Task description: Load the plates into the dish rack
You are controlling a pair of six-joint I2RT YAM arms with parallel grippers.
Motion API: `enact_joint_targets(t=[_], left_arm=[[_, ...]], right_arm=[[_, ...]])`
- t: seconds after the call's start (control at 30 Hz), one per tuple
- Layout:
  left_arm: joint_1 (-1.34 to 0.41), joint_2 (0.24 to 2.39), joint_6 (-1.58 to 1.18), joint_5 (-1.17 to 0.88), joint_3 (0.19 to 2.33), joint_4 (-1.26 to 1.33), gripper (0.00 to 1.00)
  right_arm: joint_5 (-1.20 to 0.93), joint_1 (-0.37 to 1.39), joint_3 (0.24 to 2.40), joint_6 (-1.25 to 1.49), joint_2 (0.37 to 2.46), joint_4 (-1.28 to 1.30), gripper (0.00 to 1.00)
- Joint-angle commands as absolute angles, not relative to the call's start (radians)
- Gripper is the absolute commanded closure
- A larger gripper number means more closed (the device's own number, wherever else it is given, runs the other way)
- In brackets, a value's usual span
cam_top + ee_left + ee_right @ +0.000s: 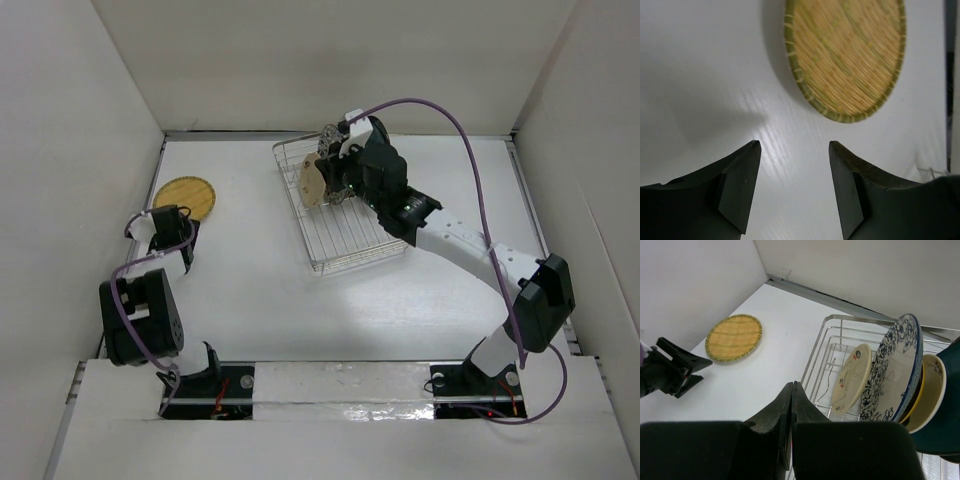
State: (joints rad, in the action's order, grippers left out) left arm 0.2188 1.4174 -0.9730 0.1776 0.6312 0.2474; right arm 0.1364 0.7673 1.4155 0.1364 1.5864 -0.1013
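Note:
The yellow woven plate (185, 196) (845, 55) (734, 338) lies flat on the table at the far left. My left gripper (172, 216) (795, 145) sits just short of its near rim, open and empty. The silver wire dish rack (345, 235) (826, 342) stands mid-table. Upright in it are a cream plate (855, 376), a white plate with blue pattern (892, 370), a cream-and-yellow plate (932, 390) and a dark teal one (950, 410). My right gripper (333, 170) (792, 386) hovers over the rack's far end beside these plates, shut with nothing in it.
White walls box the table in on the left, back and right. The woven plate lies close to the left wall. From the right wrist view the left gripper (675, 372) shows as a dark shape near that plate. A purple cable (470, 140) arcs over the right arm.

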Motion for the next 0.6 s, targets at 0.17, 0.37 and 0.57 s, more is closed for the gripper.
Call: enact_joint_targets(t=[0.17, 0.37, 0.57], left_arm=[[0.304, 1.636, -1.046, 0.137, 0.718, 0.405, 0.49], [0.304, 1.709, -1.048, 0.129, 0.771, 0.445, 0.49], [0.304, 1.736, -1.074, 0.133, 0.807, 0.423, 0.52]], right_arm=[[0.101, 0.775, 1.414, 0.144, 1.549, -0.173, 0.97], [0.072, 0.775, 1.419, 0.144, 1.562, -0.179, 0.97], [0.074, 0.765, 1.424, 0.144, 1.569, -0.175, 0.97]])
